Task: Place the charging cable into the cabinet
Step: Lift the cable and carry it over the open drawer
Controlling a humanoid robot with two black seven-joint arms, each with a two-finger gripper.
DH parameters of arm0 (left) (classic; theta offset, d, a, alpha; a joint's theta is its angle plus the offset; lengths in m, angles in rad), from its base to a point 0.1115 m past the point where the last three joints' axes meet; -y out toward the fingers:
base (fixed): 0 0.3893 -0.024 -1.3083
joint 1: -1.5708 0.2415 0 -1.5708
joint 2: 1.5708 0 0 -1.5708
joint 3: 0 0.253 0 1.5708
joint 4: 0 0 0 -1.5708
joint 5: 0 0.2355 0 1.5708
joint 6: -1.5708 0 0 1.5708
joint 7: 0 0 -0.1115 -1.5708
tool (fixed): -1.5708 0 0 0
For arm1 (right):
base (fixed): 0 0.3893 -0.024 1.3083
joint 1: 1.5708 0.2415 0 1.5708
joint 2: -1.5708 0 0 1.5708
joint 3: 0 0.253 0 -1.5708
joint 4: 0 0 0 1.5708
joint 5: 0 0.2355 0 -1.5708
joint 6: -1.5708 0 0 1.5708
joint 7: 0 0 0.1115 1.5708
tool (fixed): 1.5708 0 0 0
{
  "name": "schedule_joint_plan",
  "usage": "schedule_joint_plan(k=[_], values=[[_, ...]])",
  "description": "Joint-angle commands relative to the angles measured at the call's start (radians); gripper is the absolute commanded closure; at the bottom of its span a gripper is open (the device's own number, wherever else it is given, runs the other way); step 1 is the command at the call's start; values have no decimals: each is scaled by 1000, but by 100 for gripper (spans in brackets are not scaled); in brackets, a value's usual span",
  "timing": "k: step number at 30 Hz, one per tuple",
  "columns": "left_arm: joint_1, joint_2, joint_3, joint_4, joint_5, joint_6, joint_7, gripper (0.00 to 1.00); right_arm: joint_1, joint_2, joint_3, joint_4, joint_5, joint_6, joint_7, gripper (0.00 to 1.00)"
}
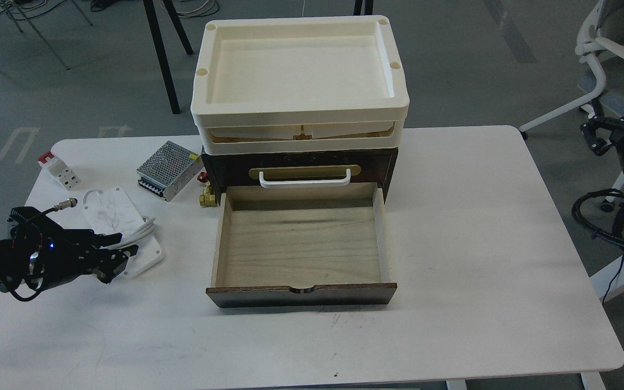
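Left claw reaches in from the left edge, low over the tabletop, its dark fingers pointing right and lying over the near end of the charging cable. Black fingers against the white block and cord leave the gap between them unreadable, so though the claw is set nearly closed, I cannot tell whether it grips anything. A small blue light glows on the wrist behind it.

Lying flat on the tabletop left of the cabinet, the charging cable shows its scuffed white top, with white cord gathered along its right side; its near corner is covered by the claw.

Just beyond it sits a silver perforated metal box, and further left a small white and red block. A brass fitting stands against the cabinet's left side, partly hidden by the drawer wall.

The cabinet's lower drawer is pulled fully out, its light wood floor bare. The upper drawer is shut, with a white handle on a brass plate. Cream plastic trays are stacked on top and hide the cabinet's top surface.

At the right edge, dark arm parts and cables show beside the tabletop, cut off by the frame; the right claw can be made out among them, though I cannot tell whether it is open.
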Motion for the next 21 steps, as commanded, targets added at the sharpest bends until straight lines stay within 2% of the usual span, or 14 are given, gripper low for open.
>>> schedule_joint_plan(k=[1,6,9,12,17,21], values=[[0,-6,3,11,1,-2,0,100,0,-2,0,0,0,0,1,0],[-14,9,-3,-27,-4,12,0,100,-2,-2,1,-4,0,0,-1,0],[-17,109,-17,-138,-6,20,0,100,-3,-2,1,-4,0,0,-1,0],[-32,273,-37,-357,-6,18,0,100,-5,-2,3,-6,0,0,-1,0],[-35,612,-109,-814,-24,26,0,100,-5,-2,3,-7,0,0,1,0],[-38,718,-107,-1012,-133,108,0,100,-6,-1,1,-9,0,0,-1,0]])
